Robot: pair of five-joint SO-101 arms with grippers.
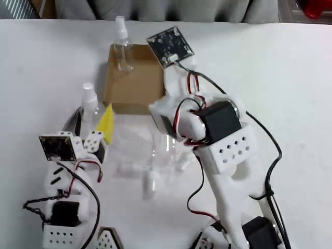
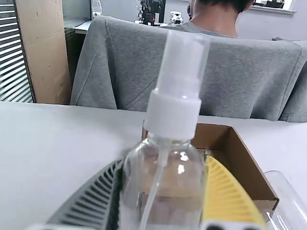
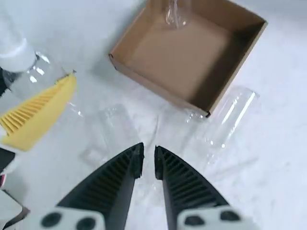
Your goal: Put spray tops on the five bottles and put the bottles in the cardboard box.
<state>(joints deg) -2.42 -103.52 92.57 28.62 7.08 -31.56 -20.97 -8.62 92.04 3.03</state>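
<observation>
My left gripper [image 2: 163, 213] is shut on an upright clear bottle [image 2: 165, 184] with a white spray top [image 2: 177, 91], held between its grey and yellow fingers [image 2: 225, 201]. It stands just left of the cardboard box [image 1: 136, 88] in the high view, where the same bottle [image 1: 89, 106] shows. A second topped bottle [image 1: 122, 49] stands in the box's far corner. My right gripper [image 3: 147, 159] hovers over the table before the box, its jaws almost together with a thin gap. A faint clear tube [image 3: 155, 129] runs out from the tips; I cannot tell whether it is held.
Clear bottles without tops lie on the table in front of the box [image 3: 224, 120] [image 3: 108, 132]. A loose white spray top [image 1: 150, 182] lies nearer the arms. The right arm's body [image 1: 218, 135] hangs over the box's near right corner.
</observation>
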